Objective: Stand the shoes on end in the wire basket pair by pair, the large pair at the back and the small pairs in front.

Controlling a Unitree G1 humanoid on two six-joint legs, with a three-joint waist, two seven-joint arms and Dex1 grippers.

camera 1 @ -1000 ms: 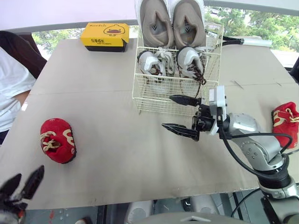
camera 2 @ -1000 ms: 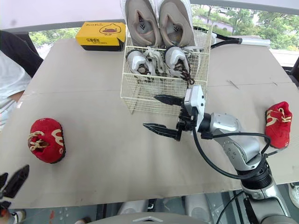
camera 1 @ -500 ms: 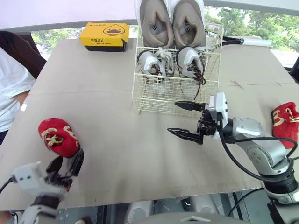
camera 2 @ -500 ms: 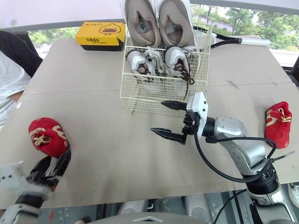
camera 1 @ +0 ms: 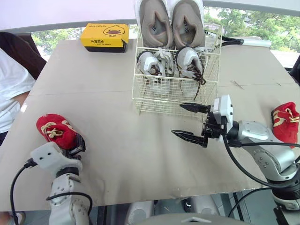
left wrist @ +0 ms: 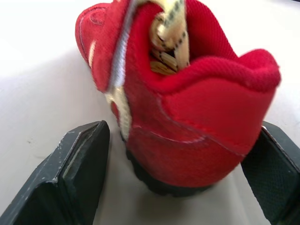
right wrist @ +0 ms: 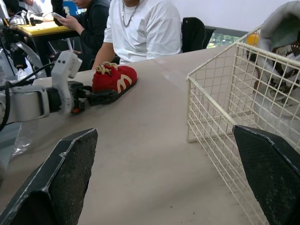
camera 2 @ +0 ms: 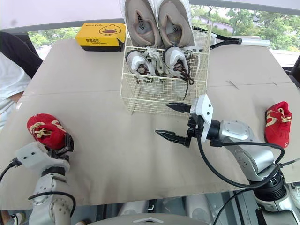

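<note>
Head view: the red shoe [camera 1: 52, 132] lies near the table's [camera 1: 117, 154] left front edge, with open board between it and the wire basket [camera 1: 173, 101]. Left wrist view: the left gripper [left wrist: 183, 129] straddles its heel, jaws apart; the shoe looks soft and light, so it is probably best gripped low by the sole. Right wrist view: the right gripper [right wrist: 165, 131] gapes empty just before the basket's front wall.

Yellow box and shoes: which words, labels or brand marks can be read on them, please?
No text can be quoted.
On the yellow box: dark print above a duck drawing, too small to read.
On the large shoes: a dark logo on each insole, no legible letters.
On the red shoe at the left: a pale curved pattern, no words.
</note>
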